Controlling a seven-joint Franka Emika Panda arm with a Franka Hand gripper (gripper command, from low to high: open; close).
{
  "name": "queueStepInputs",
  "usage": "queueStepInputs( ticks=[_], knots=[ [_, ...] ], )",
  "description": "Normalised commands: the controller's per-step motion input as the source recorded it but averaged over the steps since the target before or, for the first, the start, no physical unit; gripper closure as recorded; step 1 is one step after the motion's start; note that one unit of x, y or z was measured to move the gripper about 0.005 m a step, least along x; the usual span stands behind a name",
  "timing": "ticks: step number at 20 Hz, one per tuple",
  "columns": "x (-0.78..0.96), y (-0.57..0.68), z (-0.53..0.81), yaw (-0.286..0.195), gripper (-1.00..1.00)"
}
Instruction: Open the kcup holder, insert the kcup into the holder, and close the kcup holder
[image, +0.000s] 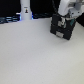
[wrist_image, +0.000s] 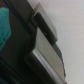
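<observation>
Filling the wrist view up close: the kcup holder (wrist_image: 47, 55), its two grey drawer-like fronts stacked, teal showing beside. Sitting on the white counter (image: 30, 55) at the exterior view's right, under the arm; jaws' state impossible to tell. Probably rigid, smooth plastic, best gripped by a front's protruding edge.

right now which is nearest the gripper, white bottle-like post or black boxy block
The black boxy block, right by the gripper; the white bottle-like post stands far off.

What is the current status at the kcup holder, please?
End effector at the kcup holder, open or shut unclear. Kcup not in view. White post stands apart, nothing blocking.
</observation>
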Motion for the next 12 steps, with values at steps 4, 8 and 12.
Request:
queueStepInputs(
  ticks=[4,8,12],
  knots=[
    [0.03,0.35,0.98,-0.012,-1.00],
    [0.10,0.10,0.58,-0.022,-1.00],
    [0.02,0.00,0.01,-0.001,-1.00]
  ],
)
